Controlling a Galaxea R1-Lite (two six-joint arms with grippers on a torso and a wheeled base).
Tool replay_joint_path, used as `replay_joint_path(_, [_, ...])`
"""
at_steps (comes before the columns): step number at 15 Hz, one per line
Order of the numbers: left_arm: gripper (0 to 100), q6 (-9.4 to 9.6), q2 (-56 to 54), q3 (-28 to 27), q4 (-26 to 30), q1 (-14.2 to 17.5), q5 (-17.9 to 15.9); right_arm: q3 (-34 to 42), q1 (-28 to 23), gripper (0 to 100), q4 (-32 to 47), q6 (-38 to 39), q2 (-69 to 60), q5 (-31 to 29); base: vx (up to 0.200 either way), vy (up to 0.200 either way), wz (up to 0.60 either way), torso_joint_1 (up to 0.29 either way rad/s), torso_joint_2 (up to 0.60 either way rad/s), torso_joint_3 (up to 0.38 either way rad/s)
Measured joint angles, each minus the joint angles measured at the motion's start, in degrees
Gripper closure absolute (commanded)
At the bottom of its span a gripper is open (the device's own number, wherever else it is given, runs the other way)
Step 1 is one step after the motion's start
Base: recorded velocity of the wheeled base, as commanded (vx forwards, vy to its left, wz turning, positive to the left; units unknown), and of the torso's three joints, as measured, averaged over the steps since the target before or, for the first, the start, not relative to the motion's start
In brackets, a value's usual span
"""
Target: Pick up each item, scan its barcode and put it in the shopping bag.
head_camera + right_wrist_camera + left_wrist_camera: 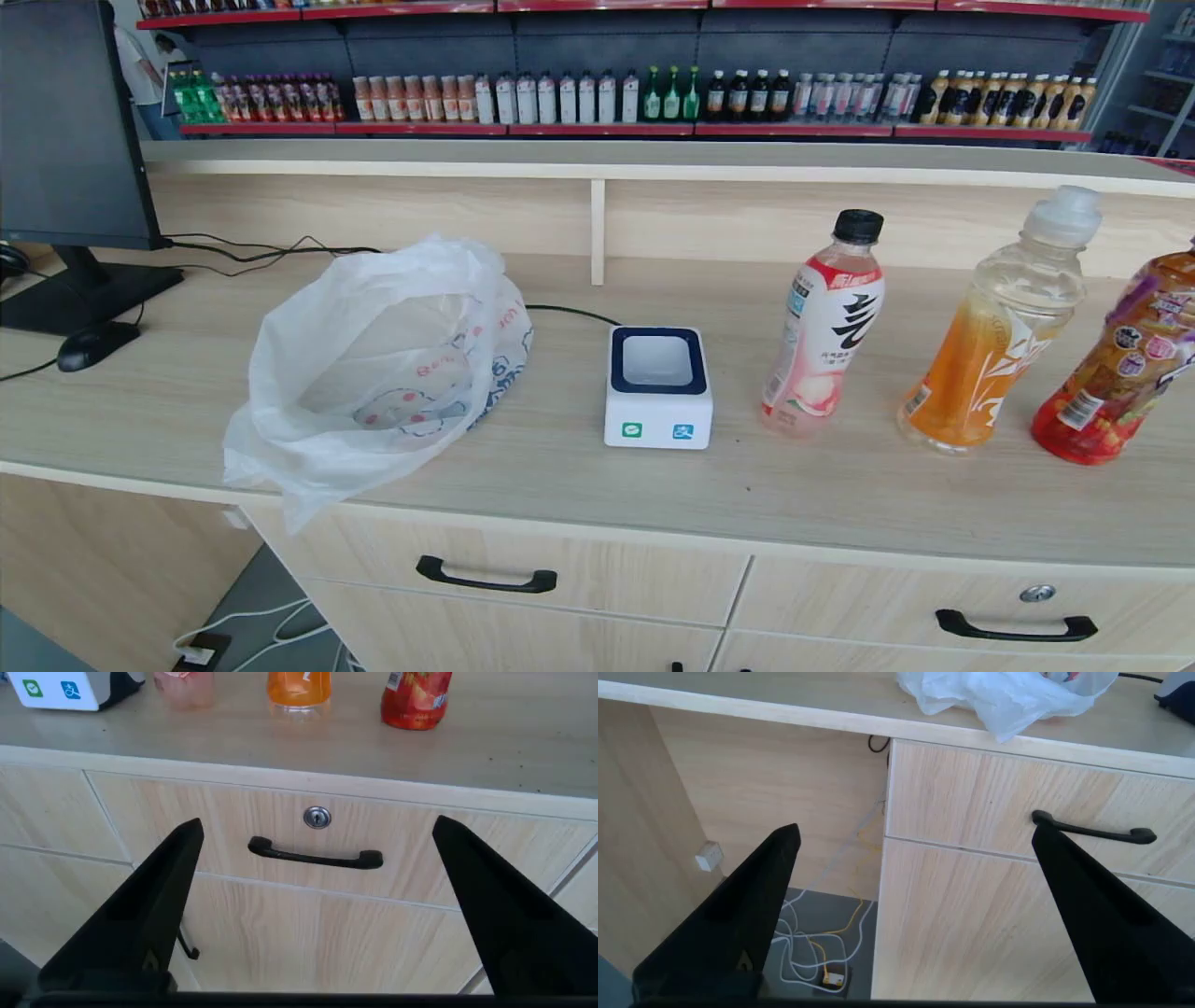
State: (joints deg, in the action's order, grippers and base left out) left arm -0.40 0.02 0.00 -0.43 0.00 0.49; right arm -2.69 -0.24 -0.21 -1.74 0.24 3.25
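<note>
On the wooden counter stand three bottles: a pink peach drink (824, 327) with a black cap, an orange drink (999, 327) with a clear cap, and a red drink (1120, 359) at the right edge. A white barcode scanner box (658, 385) sits mid-counter, and an open white plastic shopping bag (383, 364) lies to its left. My left gripper (910, 915) is open below the counter edge, facing the drawer fronts under the bag (1008, 695). My right gripper (313, 910) is open too, low before a drawer, under the bottles (299, 689).
A black monitor (75, 140) and mouse (91, 345) stand at the counter's far left, with cables behind. A raised wooden ledge (653, 168) backs the counter. Drawers with black handles (485, 579) are below. Shelves of drinks (597, 93) line the far wall.
</note>
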Motion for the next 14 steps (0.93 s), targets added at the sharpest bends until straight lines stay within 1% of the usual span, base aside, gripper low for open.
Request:
replay_joint_path(3, [0, -0.02, 0.0, 0.0, 0.0, 0.0, 0.0, -6.2, 0.0, 0, 0.1, -0.2, 4.4, 1.6, 0.000, 0.000, 0.00, 0.000, 0.00, 0.000])
replay_joint_path(5, [0, -0.02, 0.0, 0.0, 0.0, 0.0, 0.0, -10.0, -0.1, 0, -3.4, -0.5, 10.0, 1.7, 0.000, 0.000, 0.00, 0.000, 0.00, 0.000])
replay_joint_path(6, [0, -0.02, 0.0, 0.0, 0.0, 0.0, 0.0, -11.4, -0.1, 0, -7.7, -0.7, 13.9, 1.7, 0.000, 0.000, 0.00, 0.000, 0.00, 0.000])
replay_joint_path(11, [0, -0.02, 0.0, 0.0, 0.0, 0.0, 0.0, -14.2, 0.0, 0, -35.8, -2.6, 36.1, 1.7, 0.000, 0.000, 0.00, 0.000, 0.00, 0.000])
replay_joint_path(12, [0, -0.02, 0.0, 0.0, 0.0, 0.0, 0.0, -15.1, 0.9, 0, -41.0, -3.3, 40.6, 1.7, 0.000, 0.000, 0.00, 0.000, 0.00, 0.000])
replay_joint_path(14, [0, -0.02, 0.0, 0.0, 0.0, 0.0, 0.0, -16.0, 5.5, 0, -47.6, -3.9, 46.8, 1.7, 0.000, 0.000, 0.00, 0.000, 0.00, 0.000])
